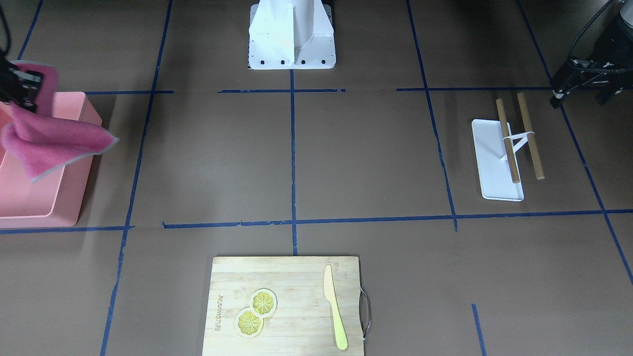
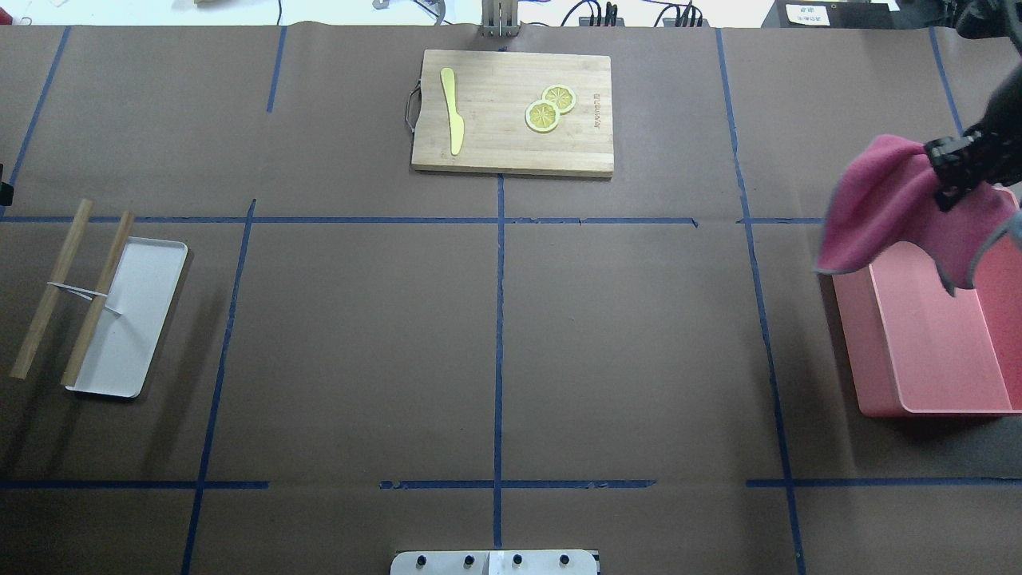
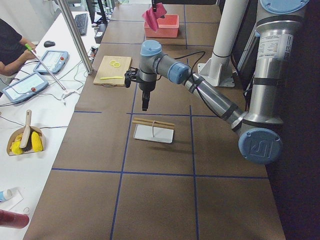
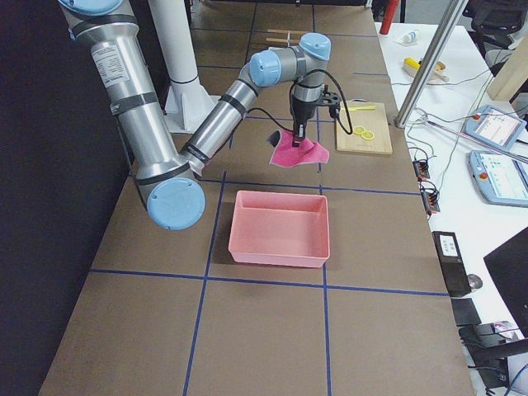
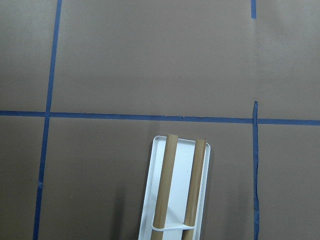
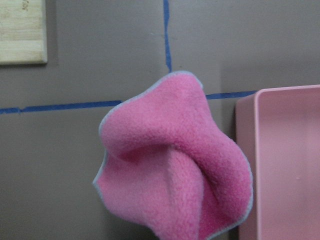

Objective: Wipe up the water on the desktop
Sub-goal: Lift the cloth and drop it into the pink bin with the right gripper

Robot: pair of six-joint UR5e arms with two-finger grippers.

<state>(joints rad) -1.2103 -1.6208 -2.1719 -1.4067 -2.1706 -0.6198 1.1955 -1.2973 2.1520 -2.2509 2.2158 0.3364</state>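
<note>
At the left edge of the front-facing view, the right gripper [image 1: 20, 91] was closed on a pink cloth [image 1: 54, 141]. The cloth hung in loose folds partly over the rim of a pink bin [image 1: 81, 168]. It appeared ready to be dropped into the bin, which stood on the desktop [image 1: 366, 158], the brown taped surface filling the frame. No water could be made out on it. At upper right the left gripper [image 1: 568, 84] showed only as a dark shape, and whether its jaws were open or closed could not be told.

Overhead view: at top centre, a cutting board [image 2: 511, 152] carried a yellow knife [image 2: 453, 112] and lemon slices [image 2: 549, 108]. At the left, a white tray [image 2: 144, 319] carried two wooden rods [image 2: 49, 295]. Both sat toward the margins. The cloth hung at the right edge.

Left side view: the near arm hung above the tray, apparently parked out of the way.

Right side view: the cloth dangled just beyond the bin, above the desktop.

Left wrist view: tray and rods lay at lower centre, and no fingers were visible.

Right wrist view: the cloth filled the centre, with the bin at the right edge.
</note>
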